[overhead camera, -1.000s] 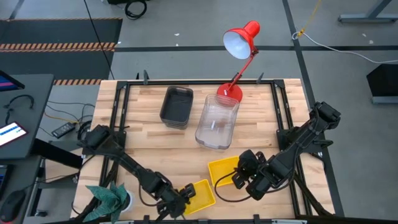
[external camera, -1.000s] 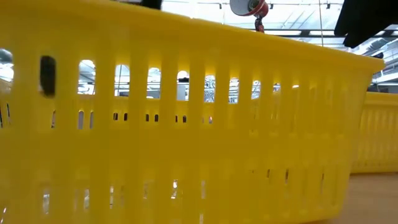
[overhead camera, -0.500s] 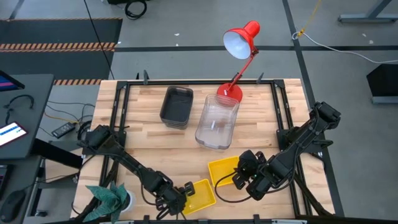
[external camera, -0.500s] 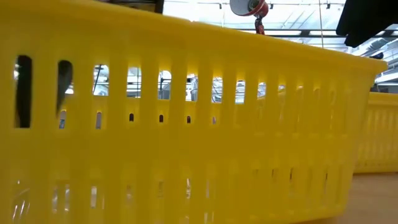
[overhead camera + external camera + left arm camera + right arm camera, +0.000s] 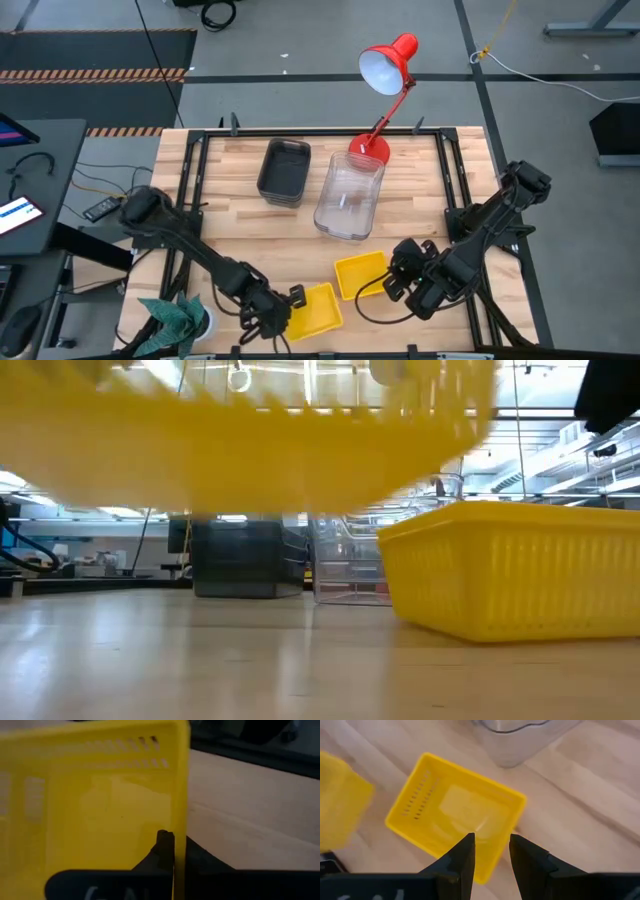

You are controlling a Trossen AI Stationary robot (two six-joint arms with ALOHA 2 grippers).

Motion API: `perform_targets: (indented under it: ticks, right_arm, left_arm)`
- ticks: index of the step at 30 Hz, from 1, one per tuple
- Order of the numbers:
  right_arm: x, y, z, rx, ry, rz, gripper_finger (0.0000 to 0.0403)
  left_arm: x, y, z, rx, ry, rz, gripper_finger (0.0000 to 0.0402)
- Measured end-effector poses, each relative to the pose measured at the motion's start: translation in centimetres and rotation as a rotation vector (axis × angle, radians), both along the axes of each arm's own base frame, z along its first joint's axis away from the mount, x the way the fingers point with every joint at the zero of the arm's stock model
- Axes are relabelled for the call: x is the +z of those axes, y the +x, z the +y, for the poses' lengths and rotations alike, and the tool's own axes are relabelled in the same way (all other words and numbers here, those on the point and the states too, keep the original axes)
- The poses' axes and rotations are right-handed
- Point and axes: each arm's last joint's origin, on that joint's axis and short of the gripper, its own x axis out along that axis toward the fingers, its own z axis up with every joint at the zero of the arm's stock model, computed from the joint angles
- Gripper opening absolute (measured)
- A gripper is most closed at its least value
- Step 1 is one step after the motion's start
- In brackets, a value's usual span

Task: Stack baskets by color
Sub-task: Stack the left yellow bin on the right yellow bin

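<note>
My left gripper (image 5: 287, 304) is shut on a yellow basket (image 5: 314, 309) near the table's front edge. The low view shows that basket (image 5: 250, 450) blurred and off the table. A second yellow basket (image 5: 361, 273) rests flat on the table. My right gripper (image 5: 491, 845) hovers open over its right end, touching nothing. The dark grey baskets (image 5: 284, 172) and the clear baskets (image 5: 350, 195) stand farther back. My left gripper pinches the yellow basket's left end wall (image 5: 178, 820), one finger (image 5: 164, 845) on each side of it. The fingers slant down from the table's left. The basket is lifted clear of the table.
A red desk lamp (image 5: 385, 65) stands at the far edge behind the clear baskets. A green potted plant stands at the table's near left corner. Bare wood (image 5: 235, 235) lies between the yellow and the far baskets.
My left gripper has shut on the yellow basket's left wall and gone up. The basket stood on the table and filled the low view; now it hangs clear of the wood, a little farther left.
</note>
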Motion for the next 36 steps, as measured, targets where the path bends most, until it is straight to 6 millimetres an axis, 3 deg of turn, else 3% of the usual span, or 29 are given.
perform_targets:
  ticks: [4, 8, 16, 22, 29, 36]
  right_arm:
    - [0.6, -1.3, -0.4, -0.025, -0.022, 0.028, 0.0126]
    - [1.1, -2.5, -0.8, -0.046, -0.078, 0.023, 0.0126]
    - [0.7, -3.6, -0.7, -0.077, -0.061, 0.083, 0.0126]
    - [-1.9, -3.8, -0.6, -0.099, -0.02, 0.115, 0.0126]
    - [-4.2, -4.4, -0.5, -0.107, -0.001, 0.094, 0.0126]
    - [-4.2, -4.7, -0.2, -0.104, 0.007, 0.071, 0.0126]
  left_arm:
    - [2.4, -0.7, 0.7, -0.02, -0.011, -0.055, 0.0005]
    - [3.3, 0.3, 1.4, 0.03, 0.068, -0.204, 0.0005]
    - [2.1, 4.4, 3.9, 0.123, 0.122, -0.363, 0.0005]
    - [1.4, 6.8, 5.5, 0.101, 0.115, -0.439, 0.0006]
    - [-1.6, 8.3, 6.8, 0.004, 0.205, -0.399, 0.0006]
    - [-2.1, 8.9, 7.2, -0.02, 0.237, -0.426, 0.0006]
